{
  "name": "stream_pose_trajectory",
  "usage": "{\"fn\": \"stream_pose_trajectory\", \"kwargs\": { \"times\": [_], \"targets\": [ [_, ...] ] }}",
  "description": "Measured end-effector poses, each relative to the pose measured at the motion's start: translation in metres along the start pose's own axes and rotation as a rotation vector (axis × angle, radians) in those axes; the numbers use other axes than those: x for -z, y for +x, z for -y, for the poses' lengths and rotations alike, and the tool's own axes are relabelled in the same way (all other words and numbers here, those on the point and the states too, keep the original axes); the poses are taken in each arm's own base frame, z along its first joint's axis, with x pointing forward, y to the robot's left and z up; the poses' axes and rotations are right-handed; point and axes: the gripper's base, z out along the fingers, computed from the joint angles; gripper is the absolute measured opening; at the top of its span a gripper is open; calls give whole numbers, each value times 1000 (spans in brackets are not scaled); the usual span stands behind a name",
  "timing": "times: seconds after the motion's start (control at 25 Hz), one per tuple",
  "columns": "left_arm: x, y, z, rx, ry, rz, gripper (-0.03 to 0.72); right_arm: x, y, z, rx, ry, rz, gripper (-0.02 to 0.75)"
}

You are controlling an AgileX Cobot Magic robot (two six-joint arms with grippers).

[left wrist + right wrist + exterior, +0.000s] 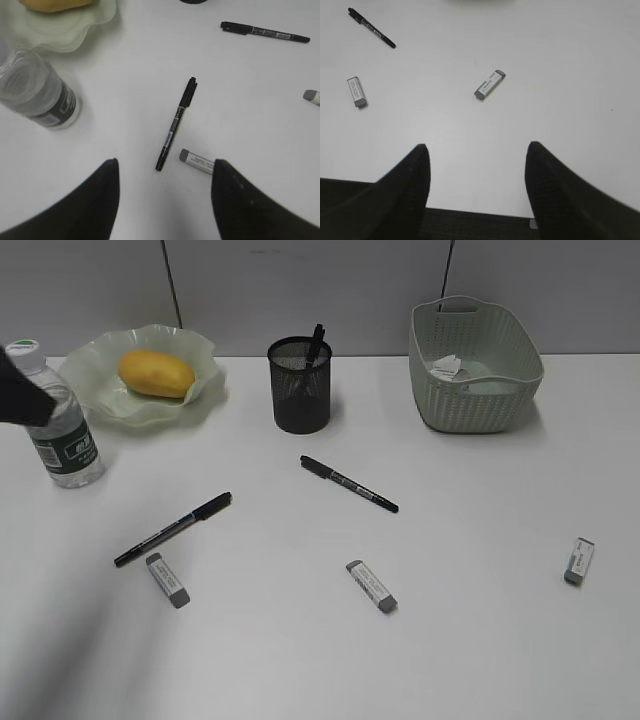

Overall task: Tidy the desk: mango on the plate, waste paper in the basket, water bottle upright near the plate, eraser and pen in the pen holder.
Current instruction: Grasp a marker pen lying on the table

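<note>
The mango (155, 373) lies on the wavy green plate (100, 405). The water bottle (60, 430) stands upright left of the plate. The waste paper (446, 365) lies in the basket (475, 390). The pen holder (300, 390) holds one pen (316, 340). Two pens (172, 529) (348, 483) and three erasers (168, 580) (371, 586) (579, 561) lie on the desk (470, 510). My left gripper (165, 162) is open and empty above the desk, just short of a pen (176, 122) and an eraser (196, 161). My right gripper (477, 147) is open and empty near the desk's front edge, with an eraser (489, 84) ahead.
A dark part of the left arm (20, 395) overlaps the bottle at the left edge. The left wrist view also shows the bottle (40, 92), the plate (75, 30) and the second pen (265, 32). The right wrist view shows another eraser (356, 91) and a pen (371, 28).
</note>
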Motion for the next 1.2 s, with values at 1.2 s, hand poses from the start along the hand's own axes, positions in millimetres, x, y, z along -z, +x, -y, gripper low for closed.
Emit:
{"fn": "stream_pose_trajectory", "kwargs": {
  "times": [1.2],
  "targets": [
    [-246,-57,39,-336,105,-570,447,0,0,0,0,1,0,477]
  ]
}}
